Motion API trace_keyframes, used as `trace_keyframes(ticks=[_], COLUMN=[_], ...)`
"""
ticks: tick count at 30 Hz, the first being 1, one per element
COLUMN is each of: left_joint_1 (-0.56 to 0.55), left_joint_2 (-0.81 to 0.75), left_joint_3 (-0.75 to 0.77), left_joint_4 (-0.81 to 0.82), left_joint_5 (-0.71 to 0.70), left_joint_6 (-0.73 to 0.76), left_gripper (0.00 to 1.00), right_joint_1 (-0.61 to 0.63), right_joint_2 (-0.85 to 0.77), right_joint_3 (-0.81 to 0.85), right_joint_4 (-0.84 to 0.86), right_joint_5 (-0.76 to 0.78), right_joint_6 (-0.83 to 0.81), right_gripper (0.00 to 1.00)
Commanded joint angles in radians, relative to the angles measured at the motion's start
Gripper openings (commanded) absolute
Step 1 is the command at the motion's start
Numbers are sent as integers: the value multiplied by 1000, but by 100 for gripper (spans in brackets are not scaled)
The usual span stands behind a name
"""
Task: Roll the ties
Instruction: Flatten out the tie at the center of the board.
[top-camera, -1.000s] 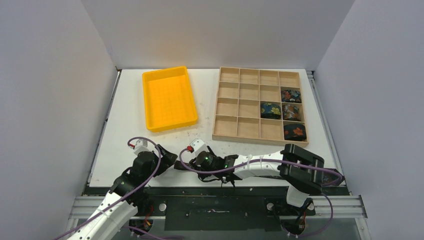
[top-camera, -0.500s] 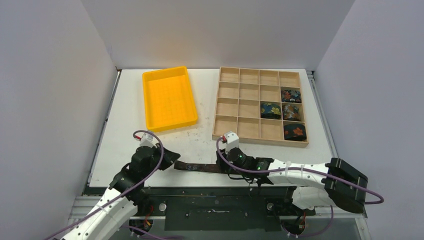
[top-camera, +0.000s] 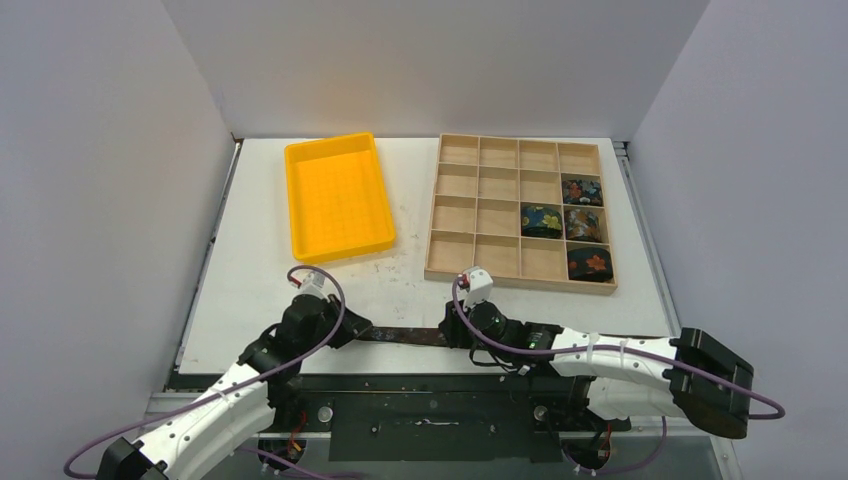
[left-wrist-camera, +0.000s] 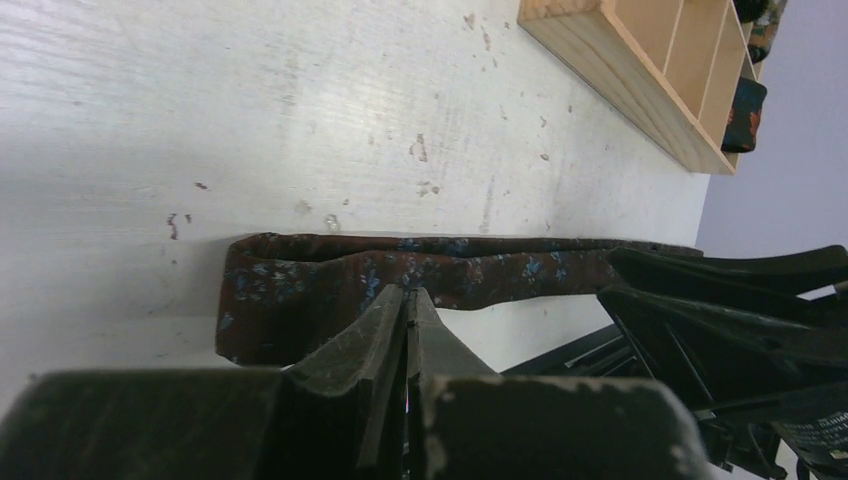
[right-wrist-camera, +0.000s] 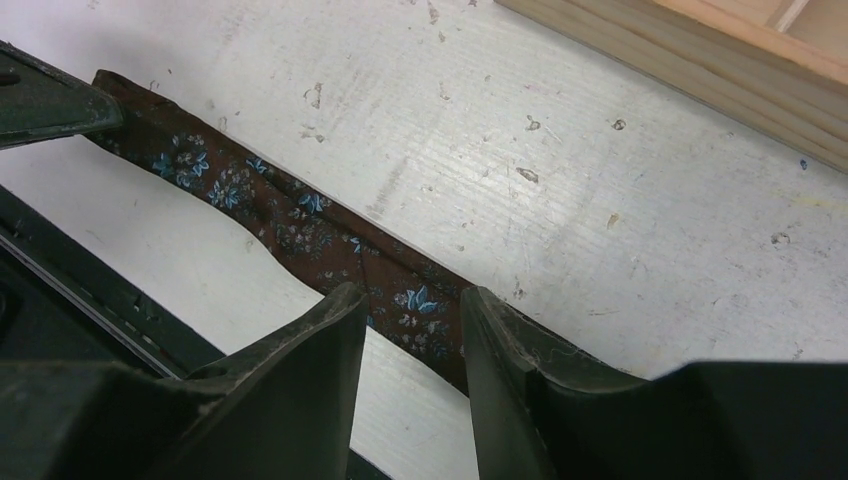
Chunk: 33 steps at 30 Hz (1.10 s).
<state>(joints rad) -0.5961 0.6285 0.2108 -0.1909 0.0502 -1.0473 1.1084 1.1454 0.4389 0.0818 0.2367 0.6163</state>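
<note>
A dark brown tie (top-camera: 400, 335) with small blue flowers lies stretched flat along the table's near edge. My left gripper (top-camera: 350, 330) is shut on its wide left end; in the left wrist view the fingertips (left-wrist-camera: 405, 295) meet on the fabric (left-wrist-camera: 300, 285). My right gripper (top-camera: 448, 335) stands further right along the strip. Seen from the right wrist, it (right-wrist-camera: 410, 292) is open, a finger on each side of the tie (right-wrist-camera: 300, 225). Several coiled ties (top-camera: 583, 223) fill cells at the right of the wooden tray (top-camera: 480, 152).
A yellow bin (top-camera: 340, 195) stands at the back left. The wooden tray's near wall (right-wrist-camera: 700, 60) runs just beyond the right gripper. Past the tie the table edge drops to the black frame (top-camera: 430, 385). White walls close in both sides.
The left gripper has closed on the tie's end. The right gripper has slid right along the tie, which now lies drawn out, and its jaws have narrowed.
</note>
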Motion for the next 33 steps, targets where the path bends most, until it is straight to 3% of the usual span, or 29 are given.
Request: trace_keyframes(ticks=[1, 13, 19, 28, 30, 33], left_joint_1=[-2, 7, 9, 9, 9, 9], left_joint_2=[-42, -48, -63, -98, -127, -180], left_joint_3=[-34, -120, -163, -154, -137, -105], left_joint_4=[-19, -35, -11, -10, -23, -59], left_joint_5=[-110, -327, -362, -378, -367, -346], left_joint_6=[-38, -122, -148, -148, -134, -114], left_gripper=[0, 0, 0, 0, 8, 32], right_joint_1=[3, 3, 2, -3, -4, -13], right_joint_2=[-38, -122, -223, -352, -370, -382], right_joint_3=[-16, -32, -93, -115, -123, -129], right_joint_4=[44, 9, -23, -193, -207, -228], right_joint_5=[23, 86, 173, 266, 256, 236], right_joint_6=[20, 46, 136, 217, 220, 227], right_gripper=[40, 39, 53, 55, 56, 57])
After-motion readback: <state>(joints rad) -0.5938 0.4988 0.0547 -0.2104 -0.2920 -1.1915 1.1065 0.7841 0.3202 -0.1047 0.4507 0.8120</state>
